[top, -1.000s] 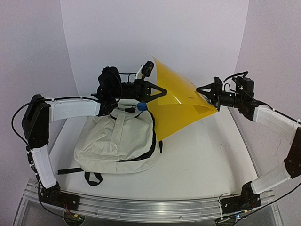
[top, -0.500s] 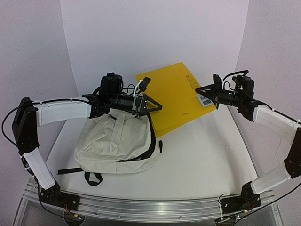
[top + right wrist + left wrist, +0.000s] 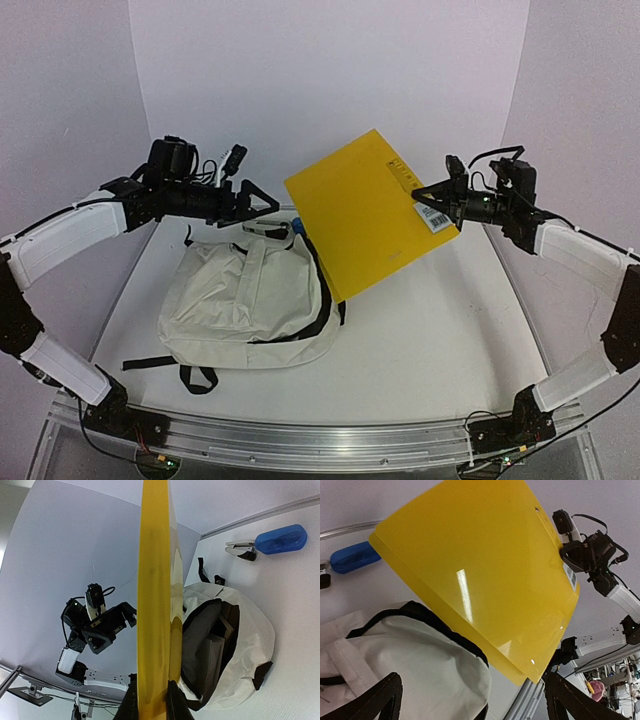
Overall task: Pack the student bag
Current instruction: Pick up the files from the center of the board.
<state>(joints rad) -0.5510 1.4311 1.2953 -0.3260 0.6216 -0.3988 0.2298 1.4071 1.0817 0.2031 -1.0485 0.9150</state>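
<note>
Student bag (image 3: 245, 305), soft cream fabric, right gripper (image 3: 427, 199) pinching glossy yellow folder (image 3: 362, 225)

You have a smooth white tabletop (image 3: 430, 340) in front of you, meeting a plain white back wall (image 3: 330, 70) along a thin seam. Pale lilac-tinted side walls (image 3: 60, 90) close it in on your left and right. A ribbed aluminium rail (image 3: 300, 440) runs along the near edge. The light is soft and even, and the shadows are faint.

Beyond your left pincer's (image 3: 472, 700) spread fingers, a yellow folder (image 3: 480, 570) tilts above the cream bag (image 3: 420, 665). The right pincer (image 3: 567, 547) grips its far edge. A blue stapler (image 3: 352, 557) lies on the bench (image 3: 350, 595).
</note>
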